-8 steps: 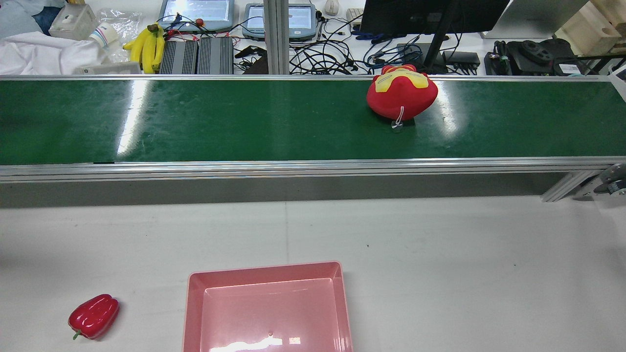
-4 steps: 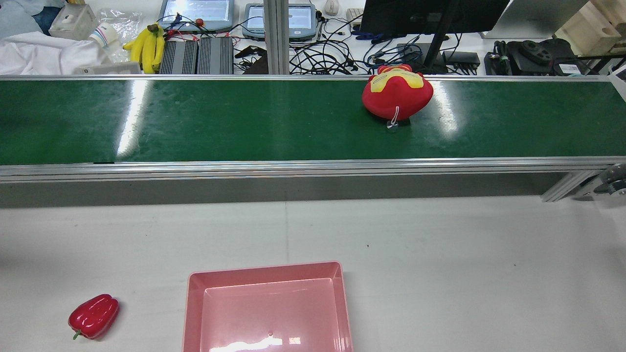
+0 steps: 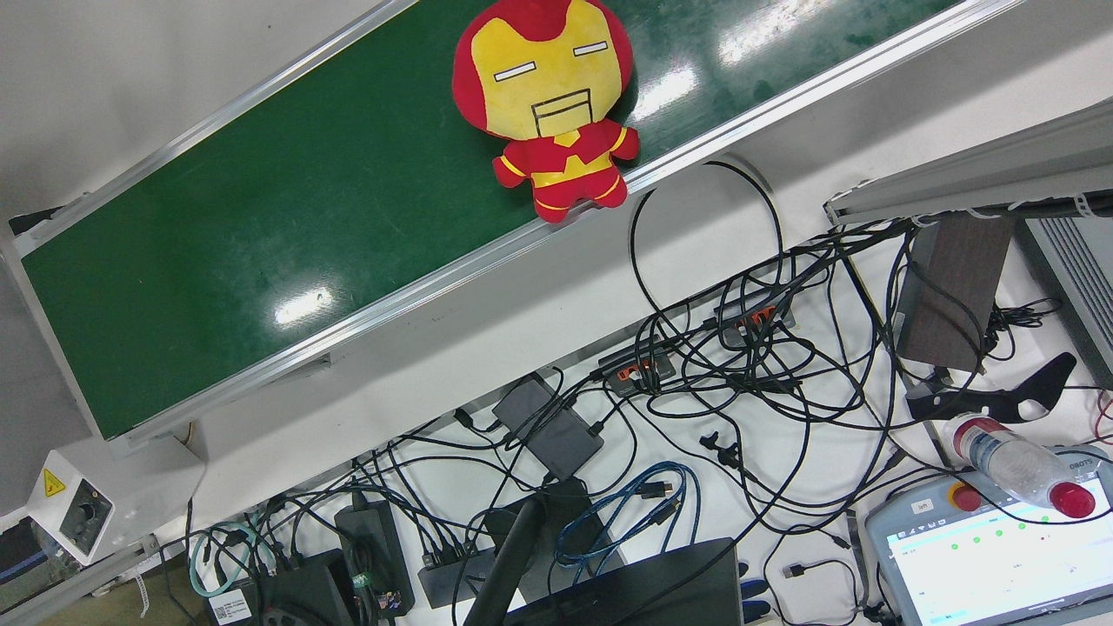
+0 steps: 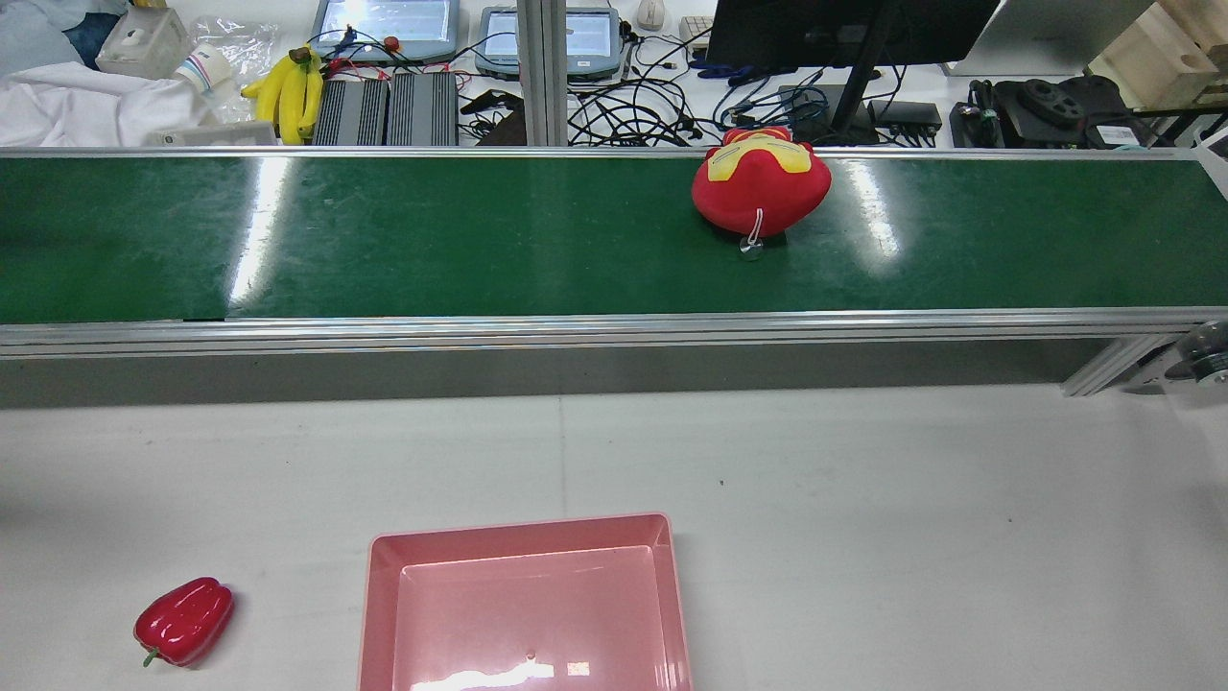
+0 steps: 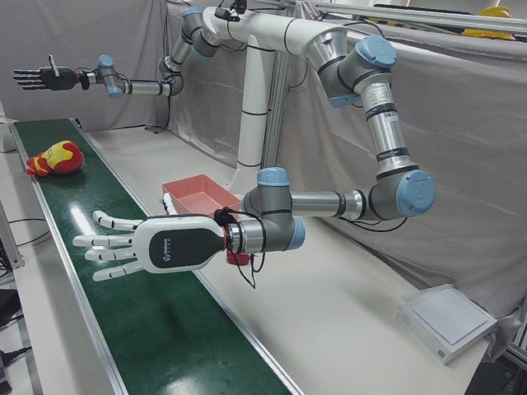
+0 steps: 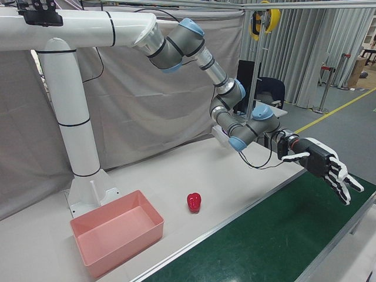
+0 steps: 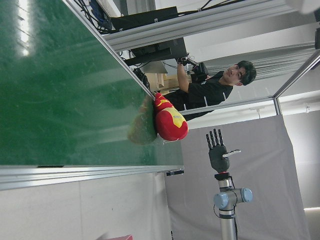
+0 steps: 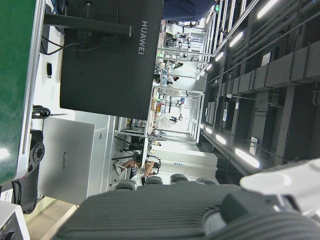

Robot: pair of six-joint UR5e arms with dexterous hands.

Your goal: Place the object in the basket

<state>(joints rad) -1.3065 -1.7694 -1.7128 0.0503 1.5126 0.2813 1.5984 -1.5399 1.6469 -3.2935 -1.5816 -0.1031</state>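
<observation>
A red and yellow plush toy [image 4: 761,187] lies on the green conveyor belt [image 4: 480,240], right of centre near its far edge; it also shows in the front view [image 3: 543,96], left-front view [image 5: 53,156] and left hand view [image 7: 170,120]. The empty pink basket [image 4: 528,605] sits on the white table [image 4: 863,499]. No hand shows in the rear view. My left hand [image 5: 140,247] is open, fingers spread, over the belt far from the toy; it also shows in the right-front view [image 6: 326,164]. My right hand [image 5: 41,78] is open, high above the belt beyond the toy.
A red bell pepper [image 4: 184,621] lies on the table left of the basket. Bananas [image 4: 288,91], screens, a monitor and tangled cables [image 3: 713,374] crowd the desk behind the belt. A person [image 7: 220,87] stands past the belt's end.
The plush toy has moved steadily to the left along the belt in the rear view. The basket and the pepper have not moved.
</observation>
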